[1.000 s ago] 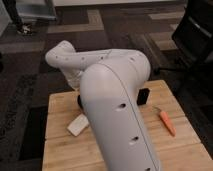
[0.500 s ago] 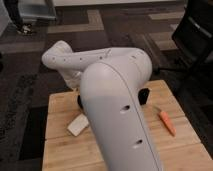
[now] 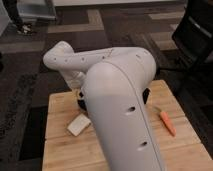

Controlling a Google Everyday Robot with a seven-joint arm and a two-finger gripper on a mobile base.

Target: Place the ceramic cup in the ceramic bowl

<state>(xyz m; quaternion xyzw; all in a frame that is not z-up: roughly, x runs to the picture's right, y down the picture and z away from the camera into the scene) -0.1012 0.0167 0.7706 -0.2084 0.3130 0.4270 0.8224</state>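
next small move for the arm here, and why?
Probably a small lift or pull-back of the arm to open the view before any placing. It covers the middle of the wooden table; the end effector, cup and bowl are all hidden behind it, so neither grasp nor alignment can be checked. Only the pale block, the carrot and parts of something black show.

Patterned dark carpet (image 3: 45,55), wooden table (image 3: 60,145), black chair (image 3: 197,35).
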